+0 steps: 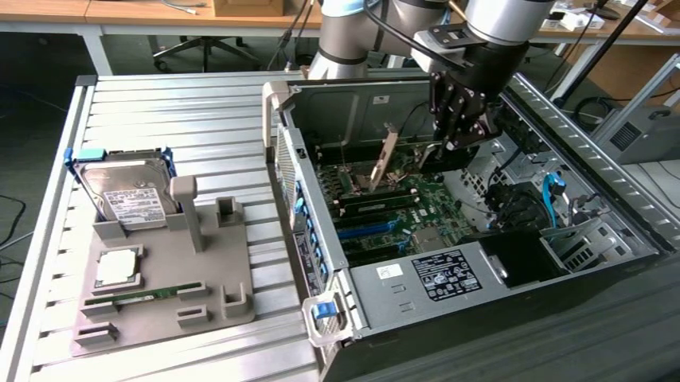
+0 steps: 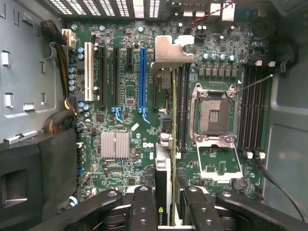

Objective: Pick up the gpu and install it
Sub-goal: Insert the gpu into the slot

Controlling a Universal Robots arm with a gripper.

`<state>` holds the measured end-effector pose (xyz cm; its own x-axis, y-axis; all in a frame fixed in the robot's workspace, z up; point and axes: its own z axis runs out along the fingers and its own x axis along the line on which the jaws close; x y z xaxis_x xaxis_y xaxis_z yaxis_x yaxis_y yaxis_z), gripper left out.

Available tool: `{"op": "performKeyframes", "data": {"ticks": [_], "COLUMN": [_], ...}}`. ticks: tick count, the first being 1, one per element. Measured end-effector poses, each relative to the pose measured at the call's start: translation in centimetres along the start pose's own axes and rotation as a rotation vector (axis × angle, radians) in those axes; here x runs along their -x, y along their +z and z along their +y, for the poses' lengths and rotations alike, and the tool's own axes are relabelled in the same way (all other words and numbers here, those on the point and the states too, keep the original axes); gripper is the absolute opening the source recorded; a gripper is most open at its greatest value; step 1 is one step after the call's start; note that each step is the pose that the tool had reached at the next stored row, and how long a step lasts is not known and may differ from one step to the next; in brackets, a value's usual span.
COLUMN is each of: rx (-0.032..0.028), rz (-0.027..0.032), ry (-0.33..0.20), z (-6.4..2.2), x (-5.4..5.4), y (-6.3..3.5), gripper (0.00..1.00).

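Exterior view first. The gripper reaches down into the open computer case in the upper middle of the frame. It is clamped on the gpu, which hangs edge-on above the motherboard with its pale bracket strip slanting towards the back wall of the case. On the grey fixture tray at the exterior view's left sit the hard drive and the green memory stick, well apart from the work.

Wrist view next. The two dark fingers close on either side of the card, which runs away from the camera as a thin dark edge. A small green logo shows near the grip, and the bent silver bracket sits at the far end. The card lies between the blue expansion slot and the empty CPU socket, lined up along the black slots beside it. Whether its contact edge has entered a slot I cannot tell.

As for handling, this looks like a light, stiff and thin board. Its flat faces are fairly slick and its soldered parts are fragile, so it would not take well to twisting or side load. The present hold, pinching both faces near the end away from the bracket, seems sound. Pressure is best kept on bare board, well clear of the contact edge. With so long a card held at one end, the bracket end may tilt.
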<state>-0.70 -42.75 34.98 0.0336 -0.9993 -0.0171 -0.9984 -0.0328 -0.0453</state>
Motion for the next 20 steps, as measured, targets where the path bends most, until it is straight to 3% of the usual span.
{"op": "performKeyframes", "data": {"ticks": [4, 5, 7, 14, 15, 17, 20], "rx": [-0.0008, -0.0072, -0.0426, -0.0427, -0.0432, -0.0437, -0.045], "rz": [0.0, 0.0, 0.0012, 0.0009, -0.0068, -0.0125, -0.0092], "ry": [0.0, 0.0, 0.0, 0.002, 0.009, 0.024, 0.081], "z": [0.01, 0.01, 0.01, 0.01, 0.02, 0.01, 0.02], "x": [0.0, 0.0, 0.0, 0.0, 0.0, 0.0, -0.01], "y": [0.02, 0.04, 0.08, 0.07, 0.1, 0.13, 0.18], "gripper": [0.27, 0.27, 0.27, 0.27, 0.27, 0.27, 0.27]}}
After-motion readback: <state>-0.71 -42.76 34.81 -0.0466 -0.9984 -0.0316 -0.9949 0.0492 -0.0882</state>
